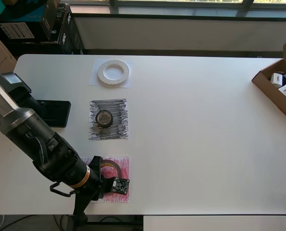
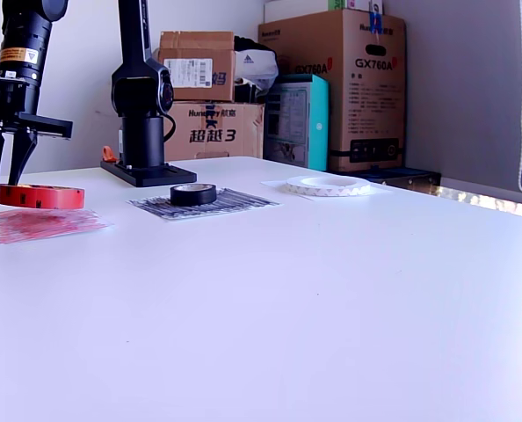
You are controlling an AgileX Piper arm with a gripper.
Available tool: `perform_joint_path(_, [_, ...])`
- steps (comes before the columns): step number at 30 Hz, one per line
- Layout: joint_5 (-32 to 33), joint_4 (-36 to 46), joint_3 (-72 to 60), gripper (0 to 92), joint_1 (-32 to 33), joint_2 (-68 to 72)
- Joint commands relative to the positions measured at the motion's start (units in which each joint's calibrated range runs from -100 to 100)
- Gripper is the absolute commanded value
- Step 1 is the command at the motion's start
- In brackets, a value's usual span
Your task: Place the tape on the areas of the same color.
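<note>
- The white ring lies flat on the white sheet, at the far end of the table in the overhead view. That one looks done.
- The black roll sits in the middle of the black scribbled sheet. That one looks done too.
- The red roll is the only one not put down yet. In the exterior view it hangs in the air just above the red scribbled sheet, and a thin gap shows under it.
- The claw points straight down, and its two fingers reach the near end of the red roll. The roll floats off the table, so the claw must be pinching its rim. The fingers are only a little way apart.
- In the overhead view the arm and its small camera board cover most of the red roll. Only a curved bit of its rim peeks out over the red sheet.
- What seems to be left is to lower the red roll onto the red sheet, let go, and lift the arm away.
- A cardboard box with small things in it sits at the table's edge, well apart from the sheets. It is no part of the job.
</note>
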Motion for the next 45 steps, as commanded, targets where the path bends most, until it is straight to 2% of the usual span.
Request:
perform_joint_path(1, [-0.8, 0.6, 0.4, 15.4, -0.2, 0.3])
perform_joint_path(6, [-0.9, 0.6, 0.3, 41.6, -0.3, 0.3])
perform_joint_path(9, [-0.9, 0.6, 0.4, 48.8, -0.3, 0.3])
perform_joint_path(21, [-0.9, 1.2, 0.3, 49.3, -0.1, -0.7])
perform_joint_path(24, [-0.9, 1.5, 1.2, 49.3, 0.8, -4.8])
perform_joint_path(35, [-0.1, 1.5, 15.3, 49.3, 10.7, -39.7])
perform_joint_path(41, [7.7, 1.5, 17.1, 49.3, 18.2, -58.7])
perform_joint_path(45, [9.6, 1.5, 17.6, 49.3, 24.4, -69.7])
